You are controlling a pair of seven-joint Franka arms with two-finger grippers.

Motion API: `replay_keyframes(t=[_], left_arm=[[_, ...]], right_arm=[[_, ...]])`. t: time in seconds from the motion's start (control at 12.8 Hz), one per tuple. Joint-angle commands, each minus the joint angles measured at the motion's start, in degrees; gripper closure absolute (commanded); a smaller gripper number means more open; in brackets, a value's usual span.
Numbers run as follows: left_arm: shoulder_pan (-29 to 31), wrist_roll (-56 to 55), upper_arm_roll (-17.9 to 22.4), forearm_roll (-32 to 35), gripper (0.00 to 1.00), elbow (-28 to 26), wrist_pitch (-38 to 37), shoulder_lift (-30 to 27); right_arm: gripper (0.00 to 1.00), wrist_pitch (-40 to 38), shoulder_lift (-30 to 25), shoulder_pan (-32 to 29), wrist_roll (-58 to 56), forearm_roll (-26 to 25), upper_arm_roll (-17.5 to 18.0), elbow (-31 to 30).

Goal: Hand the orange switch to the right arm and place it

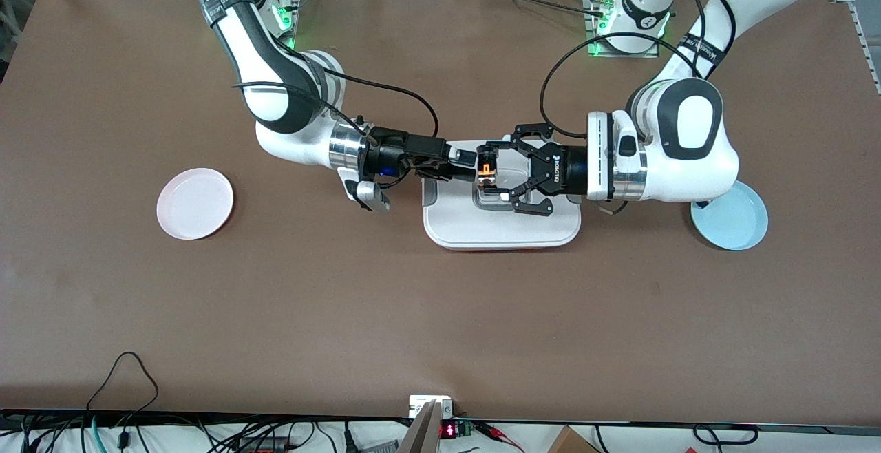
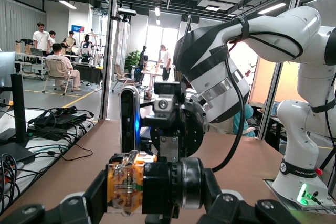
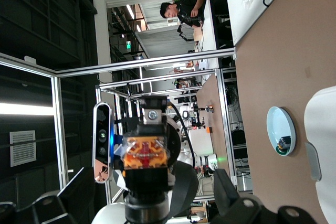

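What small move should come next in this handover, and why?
Probably the right gripper should draw the switch back out of the left gripper. The left gripper's fingers stand wide apart, clear of the switch, while the right gripper seems shut on it over the tray: the handover looks done.

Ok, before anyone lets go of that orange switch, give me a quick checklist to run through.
1. The orange switch hangs over the white tray, between both grippers: ok.
2. The right gripper reaches the switch: ok.
3. The left gripper is level with the switch, facing the right one: ok.
4. Which gripper actually bears the switch: cannot tell.
5. The right gripper's hold is secure enough to carry: cannot tell.
6. The pink plate, a likely drop spot, lies toward the right arm's end: ok.
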Motion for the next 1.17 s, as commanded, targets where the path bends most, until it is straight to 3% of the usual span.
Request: replay_keyframes(t=[0.0, 0.55, 1.09], left_arm=[[0.44, 1.3, -0.47, -2.4, 0.68, -1.36, 0.63, -1.64], [0.44, 1.3, -0.47, -2.84, 0.68, -1.36, 0.63, -1.64], [0.35, 1.21, -0.47, -2.93, 0.68, -1.27, 0.63, -1.64]], right_arm=[[0.0, 3.07, 1.28, 1.46, -1.13, 3.97, -0.33, 3.44], [0.1, 4.75, 2.69, 2.08, -1.22, 4.16, -0.33, 5.56], [0.28, 7.74, 5.33, 3.22, -1.13, 4.07, -0.33, 10.22]])
